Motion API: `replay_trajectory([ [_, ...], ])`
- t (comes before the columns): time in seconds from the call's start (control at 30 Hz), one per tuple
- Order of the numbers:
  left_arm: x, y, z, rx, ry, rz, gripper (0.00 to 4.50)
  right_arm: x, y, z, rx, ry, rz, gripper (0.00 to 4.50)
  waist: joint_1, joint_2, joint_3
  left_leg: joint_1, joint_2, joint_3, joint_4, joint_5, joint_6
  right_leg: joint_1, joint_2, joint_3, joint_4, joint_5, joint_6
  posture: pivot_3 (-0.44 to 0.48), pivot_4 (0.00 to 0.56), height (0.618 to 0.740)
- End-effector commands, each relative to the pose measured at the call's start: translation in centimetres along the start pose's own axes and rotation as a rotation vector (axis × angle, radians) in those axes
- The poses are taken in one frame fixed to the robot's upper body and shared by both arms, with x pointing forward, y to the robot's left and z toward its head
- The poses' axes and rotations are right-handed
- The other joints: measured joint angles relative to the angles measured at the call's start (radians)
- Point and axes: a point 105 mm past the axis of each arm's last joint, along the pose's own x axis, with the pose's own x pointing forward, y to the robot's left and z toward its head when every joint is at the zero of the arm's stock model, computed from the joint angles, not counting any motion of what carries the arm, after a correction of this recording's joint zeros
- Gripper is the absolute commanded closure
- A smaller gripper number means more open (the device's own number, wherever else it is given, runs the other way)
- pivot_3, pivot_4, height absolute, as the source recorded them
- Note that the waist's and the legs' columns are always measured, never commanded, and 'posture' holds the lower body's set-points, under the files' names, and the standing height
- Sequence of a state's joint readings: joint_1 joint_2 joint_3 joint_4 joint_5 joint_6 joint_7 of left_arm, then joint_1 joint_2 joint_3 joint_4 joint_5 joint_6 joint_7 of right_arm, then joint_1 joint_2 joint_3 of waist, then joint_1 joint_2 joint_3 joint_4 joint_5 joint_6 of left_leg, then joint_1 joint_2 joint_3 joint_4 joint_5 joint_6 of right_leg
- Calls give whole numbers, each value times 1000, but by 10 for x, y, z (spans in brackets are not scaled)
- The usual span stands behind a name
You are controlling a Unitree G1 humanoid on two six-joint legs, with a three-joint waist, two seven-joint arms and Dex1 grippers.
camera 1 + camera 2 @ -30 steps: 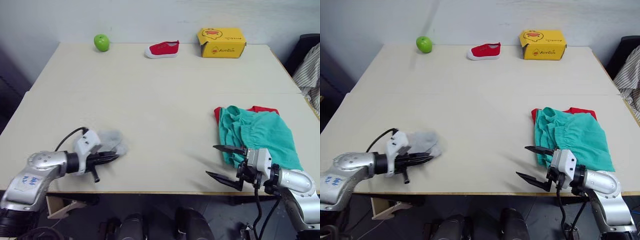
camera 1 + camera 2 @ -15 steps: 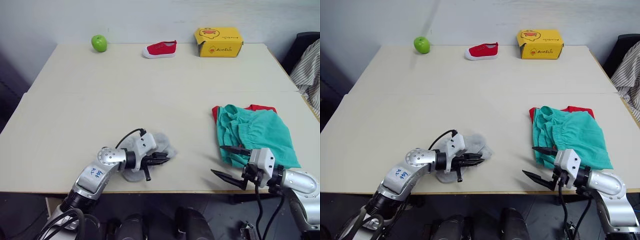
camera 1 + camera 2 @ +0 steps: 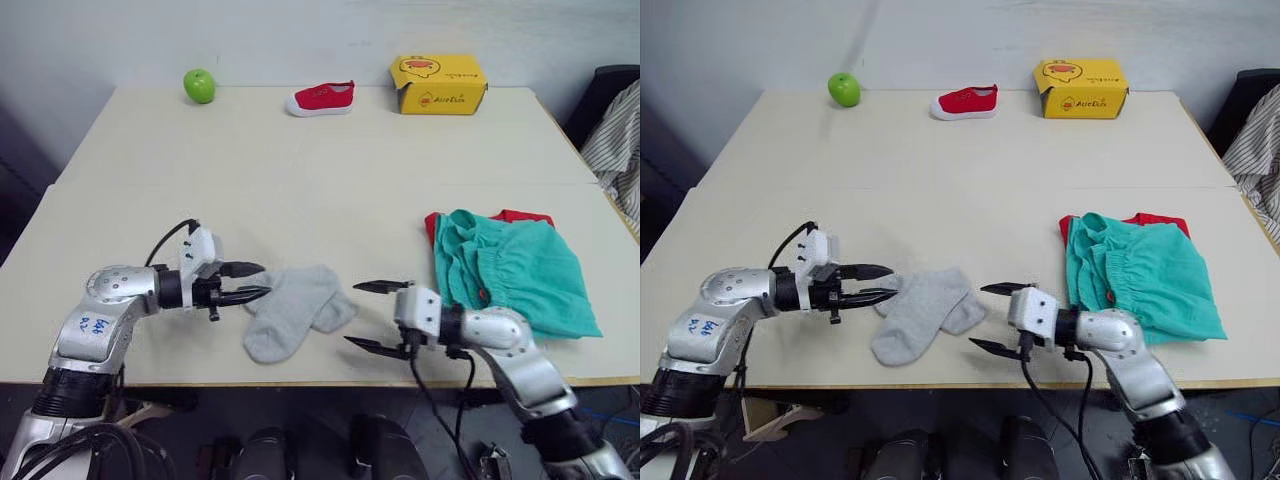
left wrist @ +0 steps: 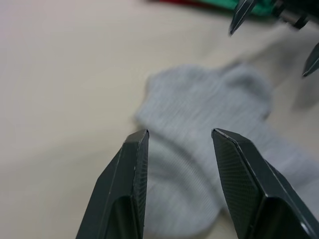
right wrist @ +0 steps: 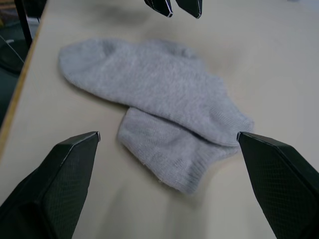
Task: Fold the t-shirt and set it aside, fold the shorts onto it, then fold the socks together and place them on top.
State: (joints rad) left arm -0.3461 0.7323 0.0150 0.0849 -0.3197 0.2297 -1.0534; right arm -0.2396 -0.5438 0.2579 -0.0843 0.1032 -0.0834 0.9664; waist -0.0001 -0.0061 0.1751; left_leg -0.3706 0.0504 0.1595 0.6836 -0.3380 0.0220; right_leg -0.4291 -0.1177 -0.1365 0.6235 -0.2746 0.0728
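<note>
Now that the left pincer (image 3: 252, 283) has let go and is drawing back toward its own side, the socks (image 3: 292, 310) are lying free on the desk (image 3: 300, 180) near the front edge, one overlapping the other, roughly midway between the two arms. A half second ago that pincer was closed over them while dragging them toward the centre; now its fingers are standing a little apart just beside the heel end, gripping nothing. The right pincer (image 3: 378, 316), which was waiting by the folded clothes, is swinging inward and is now hovering just beside the socks on their other side, fingers spread wide and empty.

In my judgement the drag is over and the socks are being handed to the right arm's reach, so the fold and the lift onto the pile are not yet done. The shorts (image 3: 510, 270) are resting on the t-shirt (image 3: 520, 216) at the right of the desk, with red edges peeking out behind and beside them.

At the far edge a yellow box (image 3: 438, 83) is carrying a cartoon face and red lettering too small to read; handwritten blue marks on the left arm's shell are illegible too. A red shoe (image 3: 321, 98) and a green apple (image 3: 199, 85) are sitting beside the box.
</note>
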Motion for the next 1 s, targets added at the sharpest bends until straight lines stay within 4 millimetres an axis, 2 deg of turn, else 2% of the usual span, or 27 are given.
replay_trajectory([
  [0.03,0,11,-6,37,15,4,2365,11,-7,-7,-63,4,-9,180,-2,-1,0,0,0,1,0,0,0,0,0,-1,2,0,0,0,150,740],
  [0.13,6,14,-14,2,29,-9,2354,18,-8,-11,-72,4,-1,899,-5,-1,0,0,0,4,0,0,1,-1,1,-1,2,1,1,0,150,740],
  [0.27,14,10,-25,-30,63,-60,2354,21,-6,-9,-83,-24,30,2290,-6,-1,0,1,1,4,0,0,0,-1,2,-1,3,1,1,0,150,740],
  [0.37,15,8,-28,-34,73,-68,2928,18,-5,-11,-88,-20,43,3242,-6,-1,0,2,1,5,1,0,1,-1,2,0,3,1,2,0,150,740],
  [0.47,16,1,-26,-38,61,-72,3883,10,-12,-13,-95,-11,34,4298,-6,-1,0,2,1,5,1,0,1,-1,2,0,3,1,2,0,150,740],
  [0.5,17,-2,-25,-42,53,-73,4138,7,-15,-14,-95,-5,28,4500,-7,-1,0,2,1,5,1,0,1,-1,2,0,3,1,2,0,150,740],
  [0.53,19,-5,-23,-39,44,-68,4477,1,-18,-16,-103,4,24,4500,-7,-1,0,2,1,6,1,0,1,-1,2,0,4,1,2,0,150,740],
  [0.8,36,-23,-6,-40,-10,-46,4477,-35,-24,-34,-132,105,52,4500,-2,-1,0,2,1,5,1,-1,2,0,0,3,3,1,2,0,150,740],
  [0.9,41,-26,-3,-43,-19,-44,4477,-41,-25,-41,-134,139,27,4500,-4,-1,0,2,1,5,1,-1,2,0,1,3,3,1,2,0,150,740],
  [0.97,41,-36,-3,-108,-18,-91,4477,-42,-27,-41,-120,131,1,4500,-4,-1,0,2,1,5,1,-1,1,0,1,3,3,1,2,0,150,740],
  [1.0,40,-41,-3,-120,-8,-118,4256,-43,-28,-40,-103,122,-11,4500,-4,-1,0,2,1,5,1,-1,1,0,1,3,3,1,2,0,150,740],
])
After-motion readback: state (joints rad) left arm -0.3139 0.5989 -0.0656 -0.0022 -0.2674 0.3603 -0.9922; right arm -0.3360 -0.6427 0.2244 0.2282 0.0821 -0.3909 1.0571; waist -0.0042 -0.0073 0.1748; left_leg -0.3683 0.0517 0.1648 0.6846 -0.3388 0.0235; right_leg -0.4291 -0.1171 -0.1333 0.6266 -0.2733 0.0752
